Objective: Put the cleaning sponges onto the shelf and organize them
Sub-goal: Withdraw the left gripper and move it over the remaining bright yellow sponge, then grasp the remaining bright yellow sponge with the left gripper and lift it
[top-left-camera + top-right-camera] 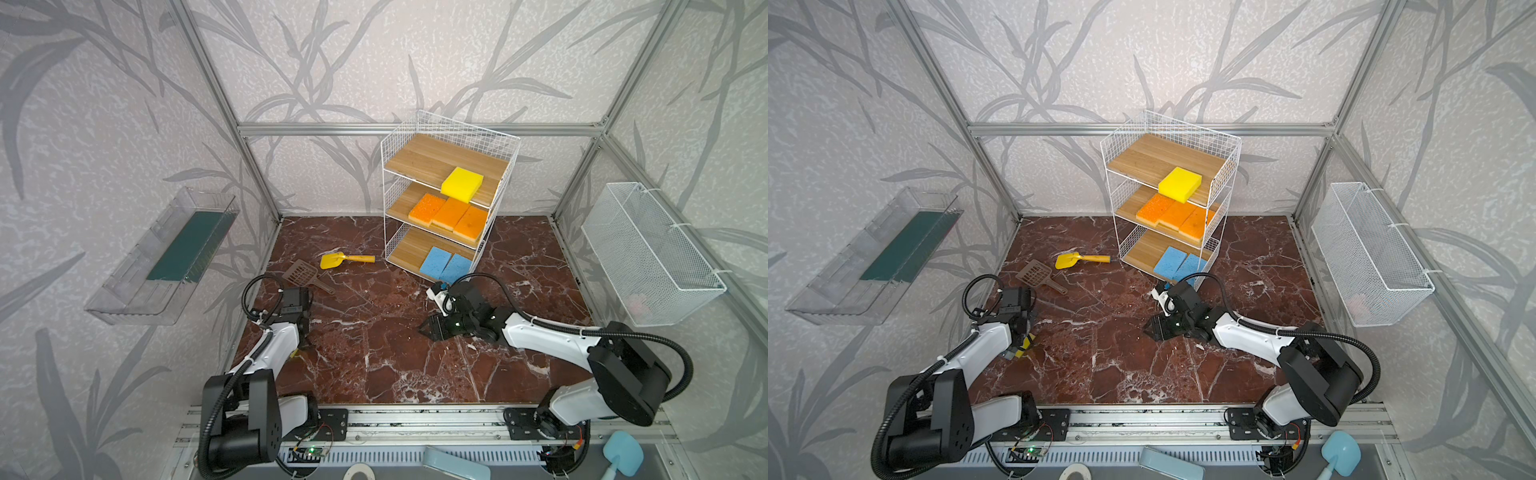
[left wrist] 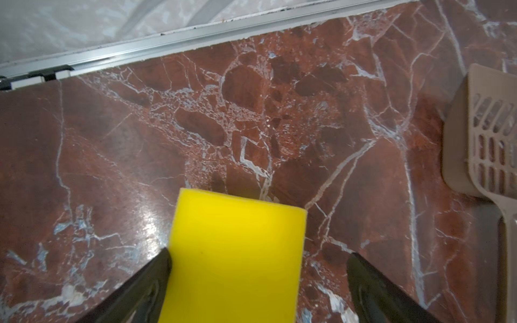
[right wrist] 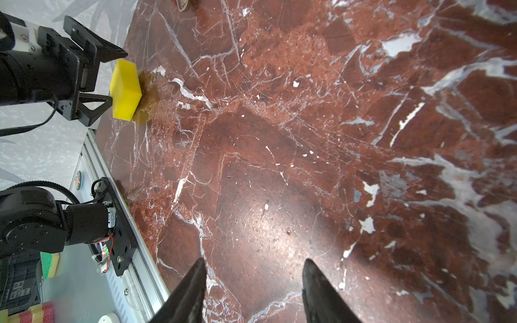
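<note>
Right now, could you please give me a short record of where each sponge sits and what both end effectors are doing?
Shelf top board: one yellow sponge
Middle board: three orange sponges
Bottom board: two blue sponges
Not yet shelved: second yellow sponge, on the table
Left end effector: open, around that sponge
Right end effector: open, empty

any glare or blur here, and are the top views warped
Right wrist view: glare patch on the marble floor ahead of the right claw. Left wrist view: yellow sponge washed bright, texture lost. In both top views: sharp, wide-angle stretch at edges.
</note>
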`<action>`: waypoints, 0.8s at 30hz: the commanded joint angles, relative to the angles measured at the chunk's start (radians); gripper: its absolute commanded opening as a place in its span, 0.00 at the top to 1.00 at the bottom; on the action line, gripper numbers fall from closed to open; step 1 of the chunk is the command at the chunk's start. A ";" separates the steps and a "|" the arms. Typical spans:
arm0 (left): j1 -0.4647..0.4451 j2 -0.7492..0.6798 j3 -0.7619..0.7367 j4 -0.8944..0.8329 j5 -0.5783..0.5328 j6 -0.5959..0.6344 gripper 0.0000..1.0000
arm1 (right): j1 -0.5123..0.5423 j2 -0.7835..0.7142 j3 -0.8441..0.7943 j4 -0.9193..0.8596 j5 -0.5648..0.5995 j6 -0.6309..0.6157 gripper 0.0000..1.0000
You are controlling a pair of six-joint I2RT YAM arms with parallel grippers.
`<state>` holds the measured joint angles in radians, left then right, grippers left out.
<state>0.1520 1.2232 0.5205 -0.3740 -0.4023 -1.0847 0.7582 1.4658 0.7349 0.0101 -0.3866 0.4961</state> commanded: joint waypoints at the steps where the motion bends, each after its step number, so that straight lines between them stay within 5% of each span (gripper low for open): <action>1: 0.035 0.027 -0.008 0.037 0.050 -0.011 0.01 | -0.001 0.008 0.023 -0.003 -0.008 -0.014 0.46; 6: 0.073 0.086 -0.001 0.093 0.122 0.004 0.02 | 0.000 0.016 0.024 -0.003 -0.008 -0.014 0.45; 12: 0.099 0.148 0.033 0.076 0.174 -0.007 0.14 | -0.001 0.019 0.025 -0.006 -0.003 -0.017 0.46; 24: 0.098 0.122 0.075 0.141 0.442 0.172 0.27 | -0.002 0.013 0.031 -0.019 0.018 -0.027 0.45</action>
<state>0.2478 1.3659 0.5934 -0.2531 -0.0917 -0.9668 0.7582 1.4807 0.7361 0.0093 -0.3820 0.4862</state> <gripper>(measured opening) 0.738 0.546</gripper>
